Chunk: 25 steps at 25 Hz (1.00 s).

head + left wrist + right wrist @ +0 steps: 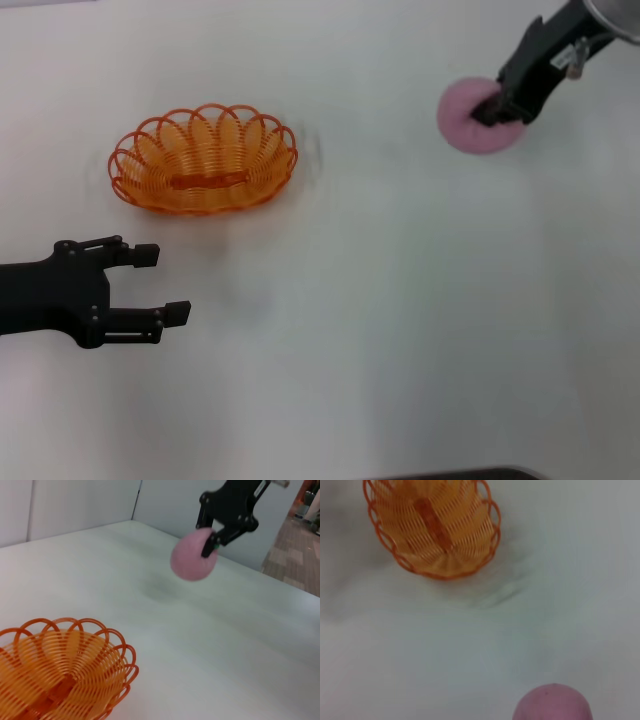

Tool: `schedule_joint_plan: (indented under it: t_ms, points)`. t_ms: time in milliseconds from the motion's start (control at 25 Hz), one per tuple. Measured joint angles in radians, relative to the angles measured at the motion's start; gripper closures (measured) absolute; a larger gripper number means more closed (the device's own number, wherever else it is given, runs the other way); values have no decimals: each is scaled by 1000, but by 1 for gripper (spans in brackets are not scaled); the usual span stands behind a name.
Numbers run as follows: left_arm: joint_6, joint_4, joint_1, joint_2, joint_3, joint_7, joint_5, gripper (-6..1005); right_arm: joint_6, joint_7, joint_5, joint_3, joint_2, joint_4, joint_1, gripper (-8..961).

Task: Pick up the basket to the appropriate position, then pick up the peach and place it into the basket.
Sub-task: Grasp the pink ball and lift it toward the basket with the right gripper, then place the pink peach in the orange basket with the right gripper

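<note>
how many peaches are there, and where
1. The peach is held in the right gripper, lifted off the table at the far right, well apart from the basket. The basket is empty; no other peach shows.

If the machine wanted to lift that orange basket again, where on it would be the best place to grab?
Probably the looped rim of the basket, on the long side facing the open left gripper, coming from above. The basket sits upright and empty on the table, so one finger could slip inside and one outside the thin wire wall. The right gripper is busy holding the peach off to the right.
</note>
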Motion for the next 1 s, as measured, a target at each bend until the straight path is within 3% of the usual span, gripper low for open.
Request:
schedule_joint_plan:
  t_ms: [520, 1000]
  points:
    - [-1, -1, -2, 0, 1, 0, 0, 112, -11, -3, 28, -5, 1, 5, 49, 858]
    - [-8, -7, -3, -3, 3, 0, 0, 111, 154, -103, 296, -9, 1, 164, 16, 857]
